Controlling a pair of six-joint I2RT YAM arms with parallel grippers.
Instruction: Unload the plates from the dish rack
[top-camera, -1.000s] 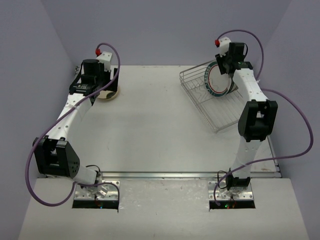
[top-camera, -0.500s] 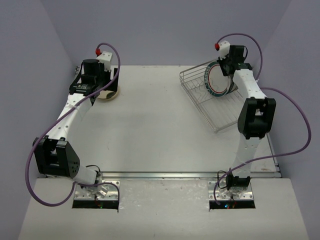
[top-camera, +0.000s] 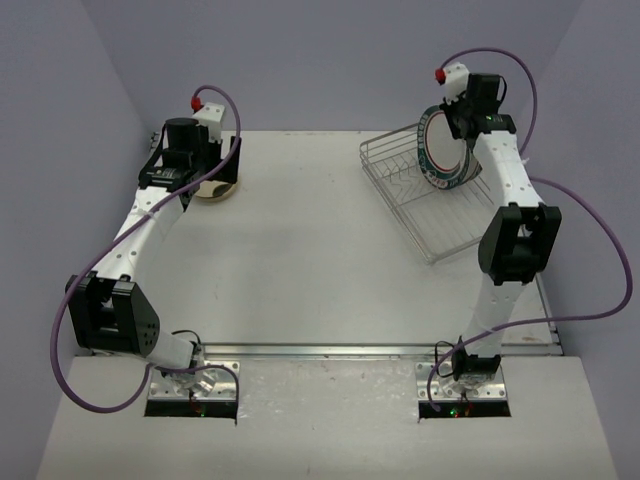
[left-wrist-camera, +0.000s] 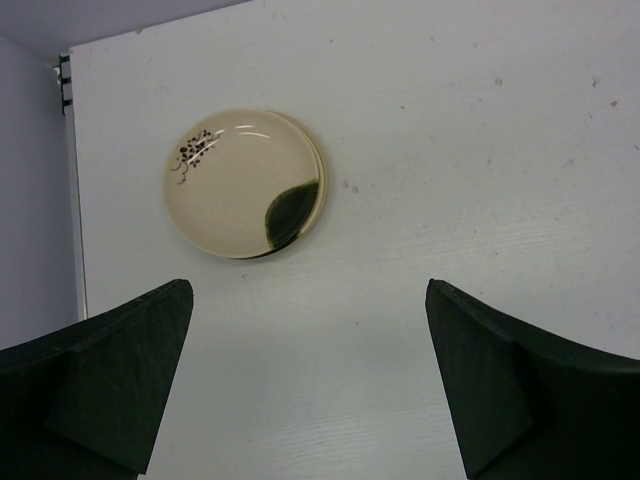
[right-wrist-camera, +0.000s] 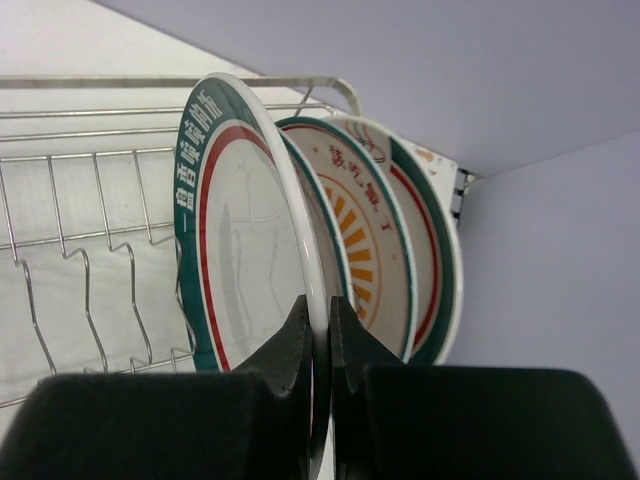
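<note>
Crowding held plate (right-wrist-camera: 240, 260): three rear plates (right-wrist-camera: 368, 235)

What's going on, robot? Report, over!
Right end effector shut on rim of green-rimmed white round plate, front of four upright at silver wire dish rack. Left end effector open above small cream round plate on table. Next plate close behind.

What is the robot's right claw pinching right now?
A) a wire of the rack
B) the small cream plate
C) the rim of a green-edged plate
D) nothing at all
C: in the right wrist view the right gripper is shut on the rim of the green-rimmed plate.
</note>
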